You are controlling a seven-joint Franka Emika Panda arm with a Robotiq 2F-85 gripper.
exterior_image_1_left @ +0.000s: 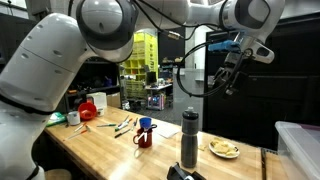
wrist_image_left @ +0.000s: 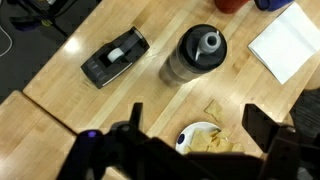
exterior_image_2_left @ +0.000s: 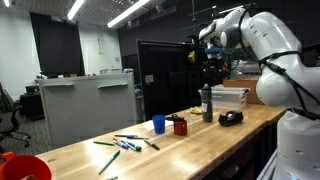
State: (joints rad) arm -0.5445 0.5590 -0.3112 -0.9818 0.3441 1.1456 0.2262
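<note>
A: Now, tool status?
B: The gripper (exterior_image_1_left: 230, 80) hangs well above the table (exterior_image_1_left: 100, 150), jaws spread wide, nothing between them and touching nothing.
A: What lies under it?
B: In the wrist view, a dark bottle (wrist_image_left: 195, 55) stands upright with its lid on. A plate (wrist_image_left: 183, 138) with pale food scraps lies just beside it, showing between the two fingers (wrist_image_left: 135, 125).
A: Neighbours?
B: A black tape dispenser (wrist_image_left: 113, 57) is near the bottle on the other side, apart from it. A white sheet (wrist_image_left: 285, 40) lies toward the frame corner.
A: Farther along the bench?
B: In an exterior view, a red mug (exterior_image_1_left: 144, 135) and a blue mug (exterior_image_1_left: 146, 123) stand together, with pens (exterior_image_1_left: 122, 126) beyond them, all well apart from the bottle.
</note>
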